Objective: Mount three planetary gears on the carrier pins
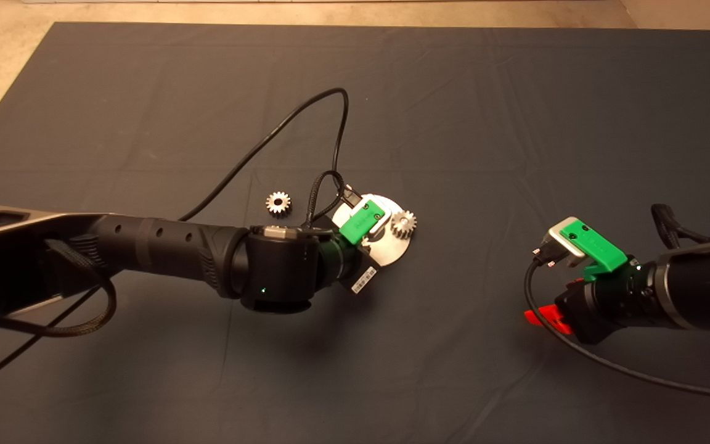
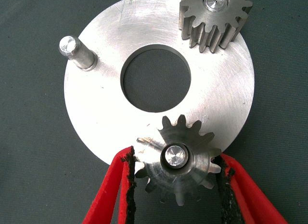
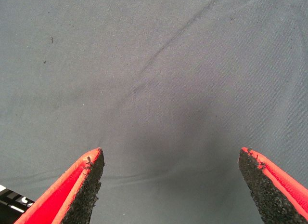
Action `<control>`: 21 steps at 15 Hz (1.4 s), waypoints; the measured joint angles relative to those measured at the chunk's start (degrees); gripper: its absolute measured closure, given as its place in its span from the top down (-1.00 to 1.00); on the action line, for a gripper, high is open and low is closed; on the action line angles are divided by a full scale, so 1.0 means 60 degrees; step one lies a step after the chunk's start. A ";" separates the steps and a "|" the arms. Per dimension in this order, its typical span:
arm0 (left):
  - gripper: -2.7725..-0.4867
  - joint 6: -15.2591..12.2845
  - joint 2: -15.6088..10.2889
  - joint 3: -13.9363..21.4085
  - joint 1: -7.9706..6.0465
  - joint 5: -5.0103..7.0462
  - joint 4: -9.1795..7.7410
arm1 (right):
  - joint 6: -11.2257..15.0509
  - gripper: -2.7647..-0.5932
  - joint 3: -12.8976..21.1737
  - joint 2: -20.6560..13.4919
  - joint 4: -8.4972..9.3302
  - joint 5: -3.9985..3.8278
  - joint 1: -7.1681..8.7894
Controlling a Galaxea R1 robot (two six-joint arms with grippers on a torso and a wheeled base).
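Planetary gear (image 2: 175,164) on pin — left end effector (image 2: 175,185) around it

You see brushed, scratched bright metal on the disc (image 2: 96,113), and polished tips on its pins (image 2: 70,45). The gears (image 2: 178,159) look like duller grey steel with a matt machined face. The mat (image 3: 154,65) is a finely woven, creased, matt dark cloth, and the fingers (image 3: 82,185) carry smooth red plastic backed by rough black foam pads (image 3: 262,180).
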 joint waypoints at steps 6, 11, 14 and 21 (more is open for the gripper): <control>-0.41 0.0023 0.0004 0.0000 -0.0004 0.0000 0.0004 | -0.0004 0.36 0.0000 0.0001 -0.0004 0.0000 0.0000; -0.28 0.0022 0.0026 0.0035 -0.0004 0.0010 0.0004 | -0.0041 0.36 0.0000 -0.0001 -0.0004 0.0000 0.0000; -0.15 0.0022 0.0026 0.0100 -0.0004 0.0068 0.0004 | -0.0051 0.36 0.0000 -0.0001 -0.0004 0.0000 -0.0004; 0.11 0.0018 0.0004 0.0825 -0.0252 0.0868 -0.0008 | -0.0081 0.36 0.0000 0.0001 -0.0006 -0.0004 -0.0004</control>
